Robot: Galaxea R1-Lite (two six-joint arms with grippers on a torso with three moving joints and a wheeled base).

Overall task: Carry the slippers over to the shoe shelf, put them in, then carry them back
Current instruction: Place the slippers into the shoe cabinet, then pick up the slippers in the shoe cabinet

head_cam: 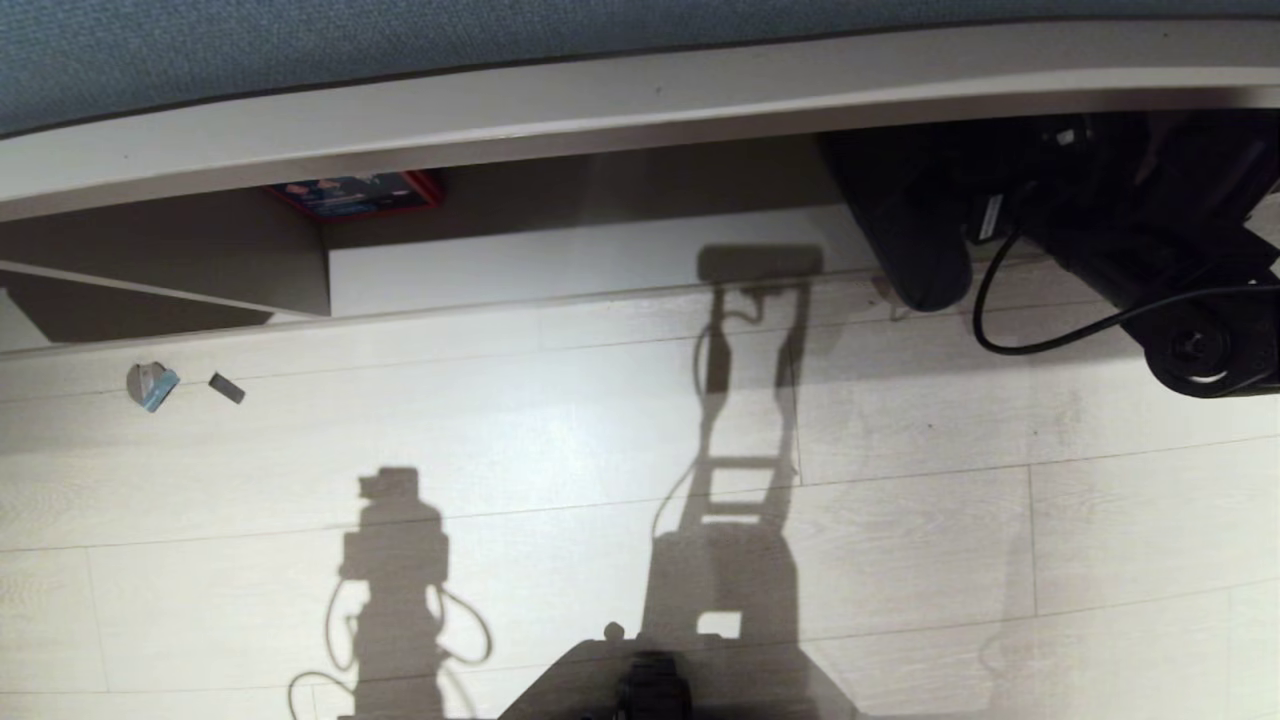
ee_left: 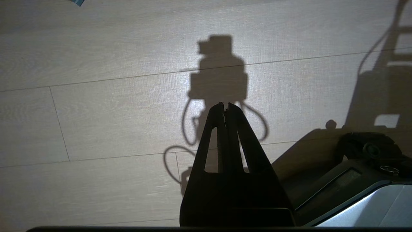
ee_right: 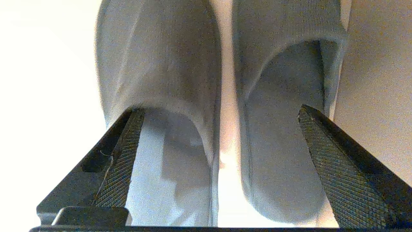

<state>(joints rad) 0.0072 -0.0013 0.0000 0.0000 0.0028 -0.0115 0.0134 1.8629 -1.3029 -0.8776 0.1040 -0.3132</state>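
The slippers (ee_right: 222, 96) are set side by side on the pale base board of the shoe shelf (head_cam: 600, 255), at its right. The right gripper (ee_right: 222, 112) is spread wide just behind them, gripping nothing. The left gripper (ee_left: 225, 108) is pressed closed, empty, over the floor (ee_left: 96, 112)

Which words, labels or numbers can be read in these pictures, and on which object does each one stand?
No text can be read.
Red box in the shoe shelf: printed face, too small and blurred to read.
White label on the right arm: unreadable.
Slippers, floor: no writing seen.
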